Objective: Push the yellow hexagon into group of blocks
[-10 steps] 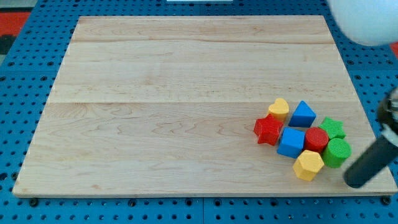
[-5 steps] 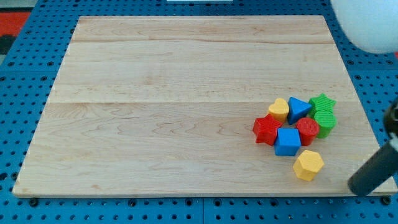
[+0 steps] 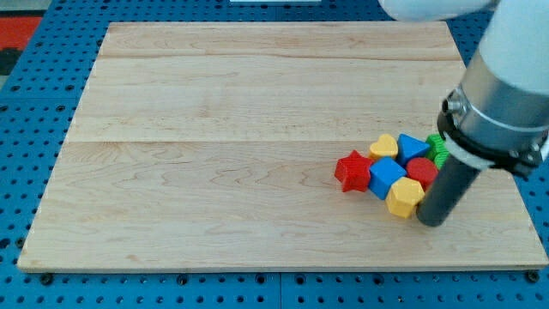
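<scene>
The yellow hexagon (image 3: 403, 198) lies at the board's lower right, touching a blue cube (image 3: 386, 176) and a red block (image 3: 421, 171). My tip (image 3: 431, 221) is just right of and below the hexagon, close against it. The cluster also holds a red star (image 3: 352, 171) at its left, a yellow heart (image 3: 384, 146), a blue triangle (image 3: 412, 147) and a green block (image 3: 437, 148) partly hidden behind the rod.
The wooden board (image 3: 257, 129) rests on a blue pegboard (image 3: 26, 172). The arm's grey body (image 3: 506, 86) fills the view's upper right and hides part of the board's right edge.
My tip has moved left and up from the board's lower right edge to the yellow hexagon. The hexagon has shifted up-left into the cluster, and the cluster has slid left.
</scene>
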Tool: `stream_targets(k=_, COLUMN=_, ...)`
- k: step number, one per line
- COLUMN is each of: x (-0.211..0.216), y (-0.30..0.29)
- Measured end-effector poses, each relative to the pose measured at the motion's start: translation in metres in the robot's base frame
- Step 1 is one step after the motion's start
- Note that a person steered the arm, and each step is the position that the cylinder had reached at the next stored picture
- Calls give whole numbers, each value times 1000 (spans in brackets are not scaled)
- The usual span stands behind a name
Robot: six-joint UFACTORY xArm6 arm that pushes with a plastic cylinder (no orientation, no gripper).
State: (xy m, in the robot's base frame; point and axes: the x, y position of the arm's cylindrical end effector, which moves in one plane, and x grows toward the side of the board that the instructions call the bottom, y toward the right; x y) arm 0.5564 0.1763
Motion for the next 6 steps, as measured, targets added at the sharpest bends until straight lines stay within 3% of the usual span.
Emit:
stream_targets(k=2, x=-17, y=42)
stream_targets(k=4, x=-32, y=-27)
stream_targets(k=6, x=-31, y=-12)
